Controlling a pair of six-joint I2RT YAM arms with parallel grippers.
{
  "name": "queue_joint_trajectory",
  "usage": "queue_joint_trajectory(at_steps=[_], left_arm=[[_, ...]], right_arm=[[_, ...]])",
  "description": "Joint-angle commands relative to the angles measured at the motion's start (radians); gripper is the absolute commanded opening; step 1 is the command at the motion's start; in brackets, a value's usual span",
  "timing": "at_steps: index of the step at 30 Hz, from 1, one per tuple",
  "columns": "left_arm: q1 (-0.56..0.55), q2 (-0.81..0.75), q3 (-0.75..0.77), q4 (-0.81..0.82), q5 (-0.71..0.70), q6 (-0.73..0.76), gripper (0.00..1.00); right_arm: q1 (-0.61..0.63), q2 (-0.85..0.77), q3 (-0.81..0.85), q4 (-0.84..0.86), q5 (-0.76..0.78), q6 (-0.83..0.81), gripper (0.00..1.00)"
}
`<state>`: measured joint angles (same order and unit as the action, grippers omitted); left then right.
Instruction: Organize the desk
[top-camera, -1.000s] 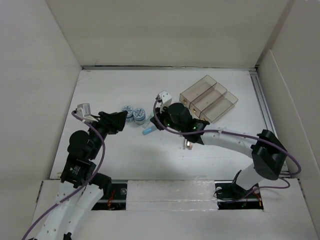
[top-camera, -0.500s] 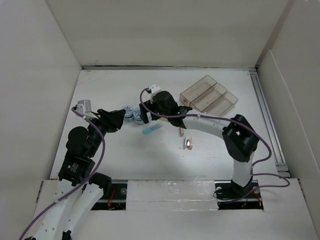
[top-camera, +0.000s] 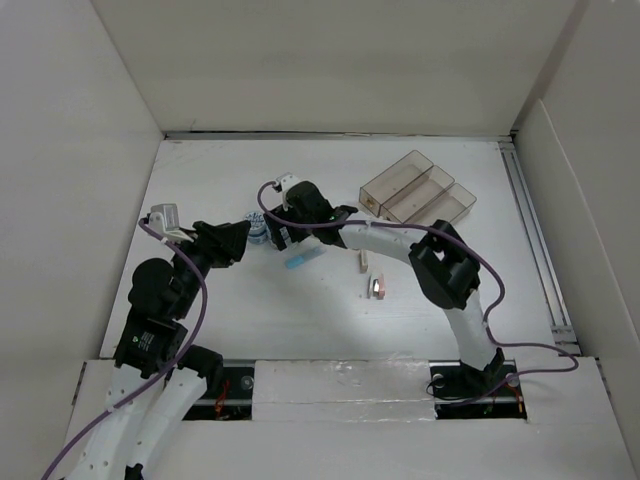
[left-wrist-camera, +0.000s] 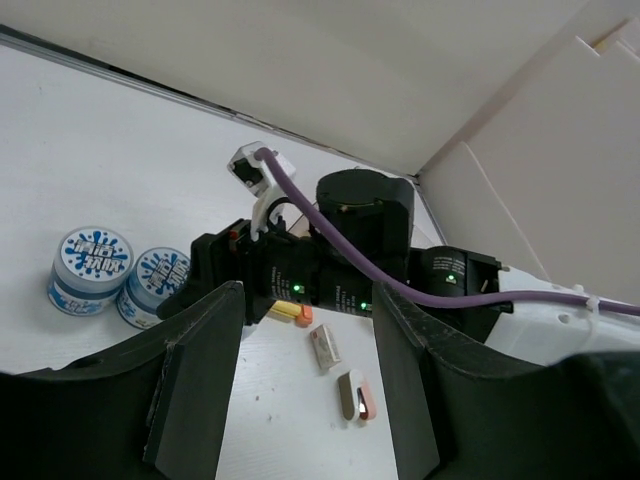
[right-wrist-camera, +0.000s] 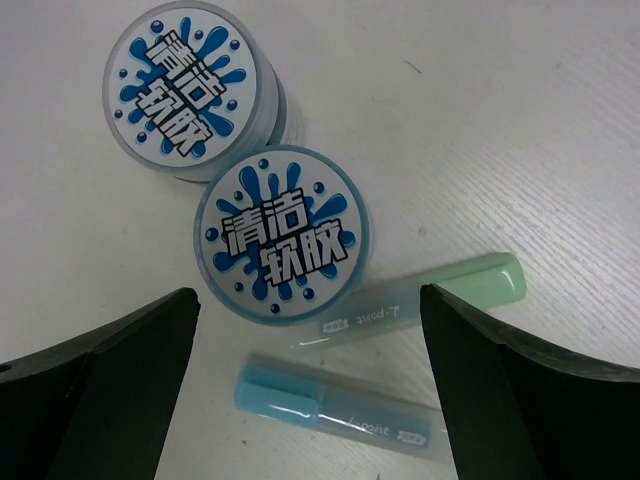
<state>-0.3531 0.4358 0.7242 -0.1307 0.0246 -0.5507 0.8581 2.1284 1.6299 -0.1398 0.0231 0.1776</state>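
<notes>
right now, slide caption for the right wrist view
Open right gripper over two round blue-labelled tubs, a green marker and a blue marker on the white desk

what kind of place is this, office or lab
Probably a robot lab test cell, not an office: a white desk boxed in by plain panels, two robot arms, just a few markers and tubs.

We see the right gripper (right-wrist-camera: 308, 300) spread over two jars (right-wrist-camera: 281, 235) and two markers (right-wrist-camera: 420, 298), the left gripper (top-camera: 243, 237) close on their left-edge side. Tray (top-camera: 417, 197) blocks the far right corner; small bits (top-camera: 376, 287), possibly erasers, litter the desk (top-camera: 200, 170) centre. Far left corner free.
</notes>
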Motion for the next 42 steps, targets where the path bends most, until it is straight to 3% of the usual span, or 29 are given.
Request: queue_joint_trajectory(at_steps=[1, 13, 16, 21, 25, 30, 34, 38, 42], left_arm=[[0.002, -0.011, 0.017, 0.036, -0.002, 0.012, 0.5], [0.012, -0.023, 0.007, 0.048, 0.014, 0.008, 0.5], [0.039, -0.014, 0.009, 0.045, 0.038, 0.011, 0.5], [0.039, -0.006, 0.004, 0.059, 0.054, 0.006, 0.5], [0.039, -0.011, -0.011, 0.075, 0.055, -0.002, 0.5], [0.039, -0.003, -0.005, 0.066, 0.049, 0.002, 0.5], [0.039, -0.005, 0.0, 0.06, 0.052, 0.003, 0.5], [0.039, -0.005, -0.006, 0.075, 0.075, 0.001, 0.5], [0.039, -0.008, -0.016, 0.085, 0.083, -0.003, 0.5]], right_arm=[[0.022, 0.028, 0.088, -0.026, 0.037, -0.02, 0.97], [0.05, 0.097, 0.145, 0.038, 0.193, -0.029, 0.95], [0.05, 0.1, 0.142, 0.066, 0.169, -0.023, 0.89], [0.059, 0.038, 0.093, 0.104, 0.147, -0.014, 0.62], [0.059, -0.059, 0.032, 0.129, 0.149, -0.001, 0.55], [0.05, -0.238, -0.057, 0.192, 0.17, 0.005, 0.55], [-0.03, -0.418, -0.197, 0.25, 0.181, 0.04, 0.52], [-0.201, -0.567, -0.338, 0.275, 0.189, 0.108, 0.51], [-0.458, -0.656, -0.43, 0.244, 0.234, 0.209, 0.51]])
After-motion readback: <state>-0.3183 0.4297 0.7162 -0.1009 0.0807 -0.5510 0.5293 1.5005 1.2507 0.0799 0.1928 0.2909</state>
